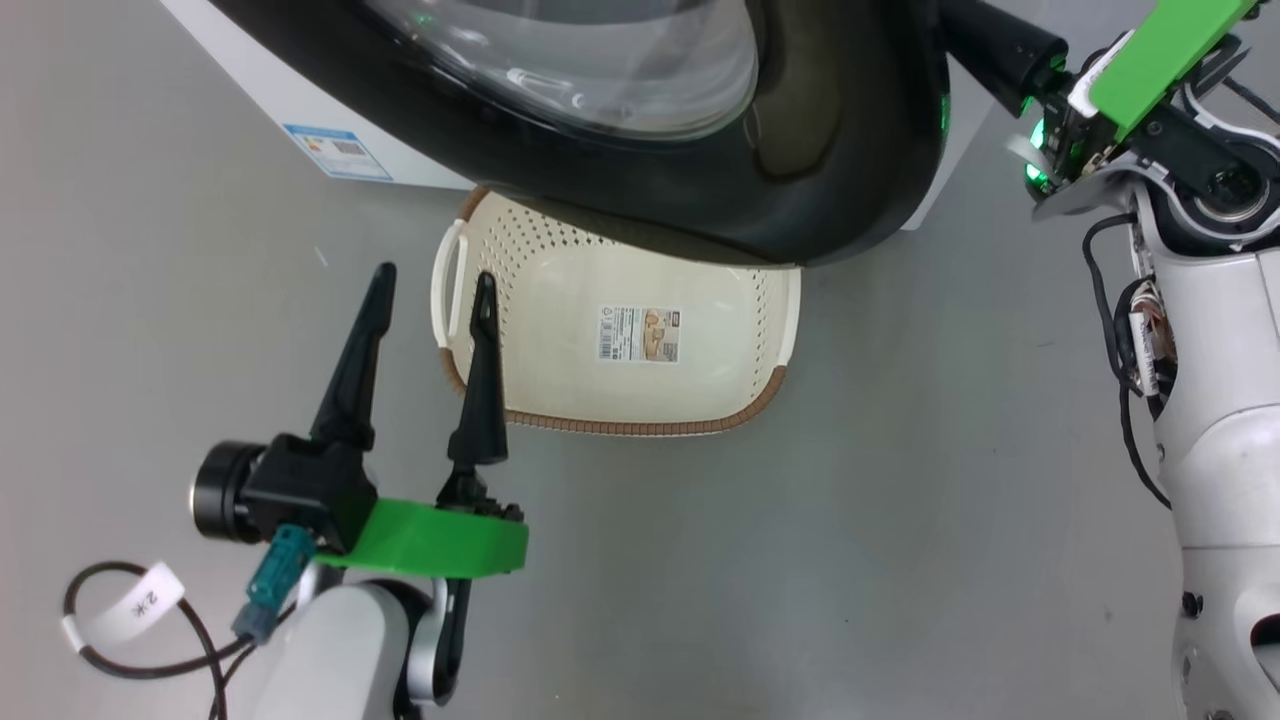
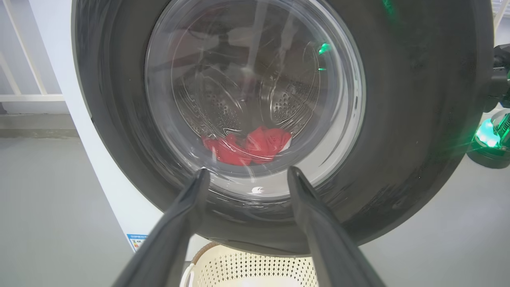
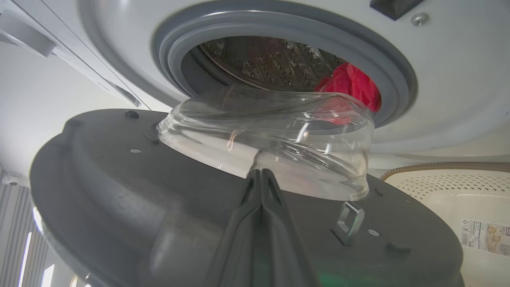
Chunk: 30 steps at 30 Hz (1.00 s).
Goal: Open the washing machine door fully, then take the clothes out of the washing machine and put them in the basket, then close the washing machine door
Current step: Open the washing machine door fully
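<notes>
1. Left end effector (image 1: 435,273) sits nearest in the head view, its two dark fingers spread wide with nothing between them, over the grey floor (image 1: 800,560) just left of the basket (image 1: 620,425).
2. From the left wrist, those spread fingers point at the outer face of the door (image 2: 418,119) and stand apart from it. Red clothes (image 2: 247,145) show through the glass, low in the drum.
3. Right end effector (image 3: 261,172) is closed, fingers pressed flat together and gripping nothing. They lie along the door's grey inner face, tips at the foot of the glass bowl (image 3: 279,135). Whether they press on the door cannot be told.
4. Door stands partly open, angled away from the machine (image 3: 438,79), whose grey ring and steel drum (image 3: 271,59) are exposed.
5. Clothes lie inside the drum, at the right edge of the opening in the right wrist view.
6. Basket stands on the floor before the machine, its far end under the door, a paper label on its bottom.
</notes>
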{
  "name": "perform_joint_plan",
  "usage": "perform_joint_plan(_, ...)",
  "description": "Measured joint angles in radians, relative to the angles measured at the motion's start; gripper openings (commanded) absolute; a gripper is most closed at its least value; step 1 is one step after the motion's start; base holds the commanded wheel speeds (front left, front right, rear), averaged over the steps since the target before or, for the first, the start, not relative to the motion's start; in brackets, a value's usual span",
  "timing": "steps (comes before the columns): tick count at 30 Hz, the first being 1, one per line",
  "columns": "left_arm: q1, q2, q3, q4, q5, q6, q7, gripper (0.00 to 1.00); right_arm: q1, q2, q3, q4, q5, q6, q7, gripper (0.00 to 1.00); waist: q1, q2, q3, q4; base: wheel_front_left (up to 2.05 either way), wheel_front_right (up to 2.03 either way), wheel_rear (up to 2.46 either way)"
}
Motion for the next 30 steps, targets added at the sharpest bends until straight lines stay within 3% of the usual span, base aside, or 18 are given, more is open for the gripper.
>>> perform_joint_plan(20, 0.091, 0.012, 0.003, -0.001, 0.0, 0.002, 0.001, 1.0, 0.213, 0.005, 0.046, -0.106, 0.045, 0.0, -0.002, 0.0, 0.0, 0.0, -0.122, 0.03, 0.0, 0.0, 0.0)
perform_joint_plan(30, 0.12, 0.017, -0.001, -0.008, -0.003, 0.013, 0.005, 1.0, 0.366, 0.011, 0.046, -0.214, 0.062, 0.0, 0.023, 0.0, 0.0, 0.0, -0.174, 0.08, 0.0, 0.0, 0.0)
